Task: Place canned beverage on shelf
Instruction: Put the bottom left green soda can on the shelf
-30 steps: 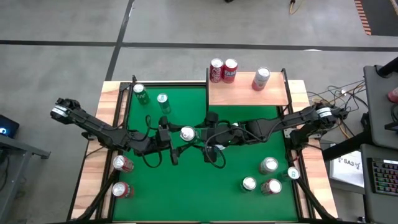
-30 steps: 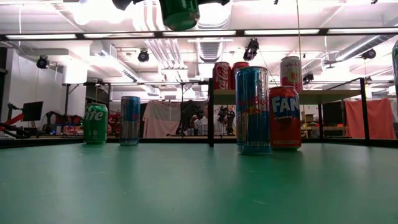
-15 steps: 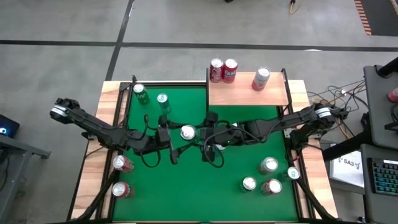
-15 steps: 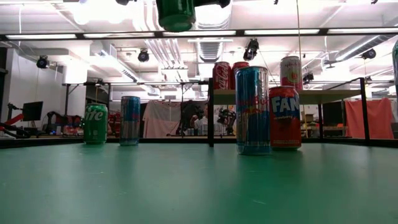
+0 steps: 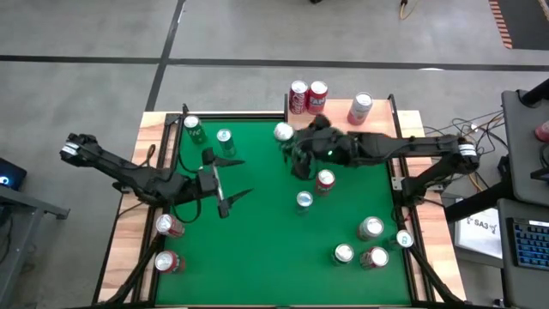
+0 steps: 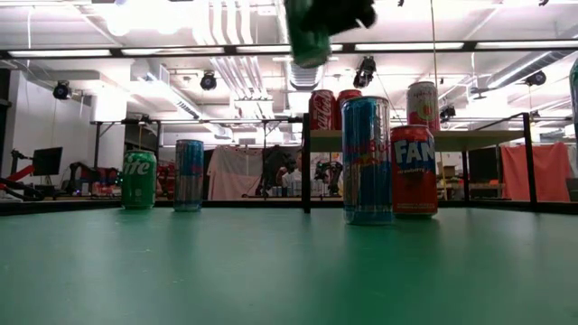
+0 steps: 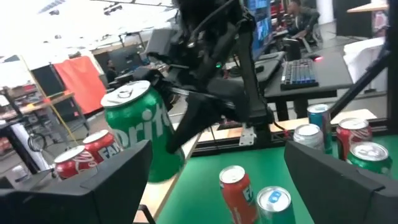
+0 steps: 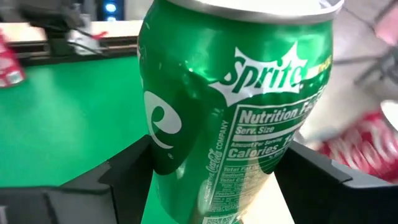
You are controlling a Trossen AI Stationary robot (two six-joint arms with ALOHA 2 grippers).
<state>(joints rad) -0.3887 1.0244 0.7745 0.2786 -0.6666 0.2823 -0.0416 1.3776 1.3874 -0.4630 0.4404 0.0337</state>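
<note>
Near the front of the green felt tabletop (image 5: 257, 249), several drink cans stand in loose groups at the left and right corners. Closer to the middle, the left gripper (image 5: 230, 199) hovers over the felt with its two dark fingers spread apart and nothing between them. To its right, a red can (image 5: 324, 181) and a slim blue can (image 5: 304, 201) stand near each other on the felt. Behind them the right gripper (image 5: 292, 148) is clamped on a green Sprite can with a silver top (image 5: 283, 132), which it holds in the air, slightly tilted, above the back part of the tabletop. This can is just beside the left edge of the small light-wood shelf on thin black posts (image 5: 377, 131), but it does not rest on it. On the shelf, two red cans (image 5: 307, 97) stand touching at the far left corner, and a pale pink can (image 5: 360, 108) stands more to the right.
</note>
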